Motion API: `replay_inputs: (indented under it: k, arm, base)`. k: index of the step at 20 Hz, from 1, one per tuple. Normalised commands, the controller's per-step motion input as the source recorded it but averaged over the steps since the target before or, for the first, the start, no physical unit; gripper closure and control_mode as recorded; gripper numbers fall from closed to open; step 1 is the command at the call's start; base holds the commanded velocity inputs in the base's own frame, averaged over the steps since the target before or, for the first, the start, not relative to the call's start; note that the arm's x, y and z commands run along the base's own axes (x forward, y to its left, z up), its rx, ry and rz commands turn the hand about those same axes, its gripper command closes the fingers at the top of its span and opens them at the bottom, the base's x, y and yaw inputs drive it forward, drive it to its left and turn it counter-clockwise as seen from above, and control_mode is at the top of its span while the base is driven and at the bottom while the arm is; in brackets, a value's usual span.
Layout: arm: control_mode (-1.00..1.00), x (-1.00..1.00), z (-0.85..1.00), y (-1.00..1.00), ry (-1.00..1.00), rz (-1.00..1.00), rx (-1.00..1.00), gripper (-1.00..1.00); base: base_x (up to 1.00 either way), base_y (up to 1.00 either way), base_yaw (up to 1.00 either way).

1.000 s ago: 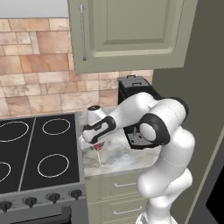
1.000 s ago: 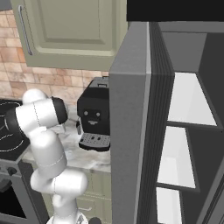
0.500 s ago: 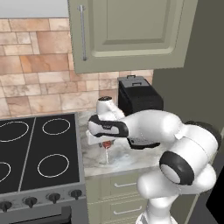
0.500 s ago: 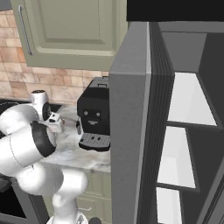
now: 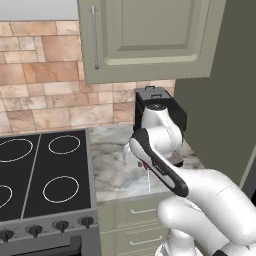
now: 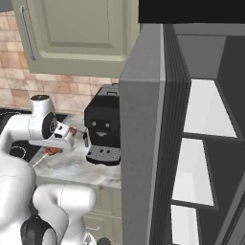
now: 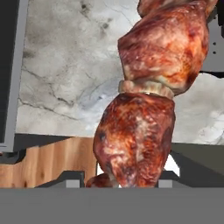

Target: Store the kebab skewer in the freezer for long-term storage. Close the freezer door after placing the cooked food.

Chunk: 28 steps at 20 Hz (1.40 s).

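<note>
The kebab skewer (image 7: 144, 109) fills the hand view as large reddish-brown meat chunks, clamped between my fingertips (image 7: 72, 179). My gripper (image 6: 62, 140) is shut on it above the marble counter, just left of the coffee machine, with meat showing on both sides of the hand and the pale stick slanting down to the left. In the left base view the kebab skewer's stick (image 5: 149, 181) hangs below my forearm, which hides the hand. The freezer door (image 6: 141, 143) stands open, edge-on. Behind it is the freezer (image 6: 201, 110), with white shelves.
A black coffee machine (image 6: 103, 127) stands on the counter (image 6: 81, 167) against the brick wall, close to my hand. A black stovetop (image 5: 45, 170) lies to the left. Green wall cabinets (image 5: 145, 40) hang overhead. My own arm bulks between the base and the counter.
My arm has swung to the right along the counter, carrying the skewer toward the coffee machine. The jaws have stayed shut on the skewer. The cameras have not moved.
</note>
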Motion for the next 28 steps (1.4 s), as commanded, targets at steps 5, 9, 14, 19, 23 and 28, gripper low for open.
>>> replay_inputs:
  k: [5, 9, 14, 19, 23, 28]
  arm:
    - [-1.00, -0.77, 0.84, -0.66, -0.09, -0.06, 0.01, 1.00]
    - [-1.00, -0.66, 0.86, -0.53, -0.09, -0.12, 0.00, 1.00]
    - [-1.00, -0.61, 0.84, -0.26, -0.04, -0.23, 0.00, 1.00]
    - [-1.00, -0.45, 0.81, -0.01, 0.00, -0.31, 0.00, 1.00]
    - [-1.00, -0.42, 0.28, 0.00, 0.00, -0.20, 0.00, 1.00]
    - [-1.00, -0.12, -0.10, -0.16, 0.02, -0.02, 0.01, 1.00]
  base:
    - [0.00, 0.00, 0.00]
    - [0.00, 0.00, 0.00]
    - [0.00, 0.00, 0.00]
    - [0.00, 0.00, 0.00]
    - [0.00, 0.00, 0.00]
    - [0.00, 0.00, 0.00]
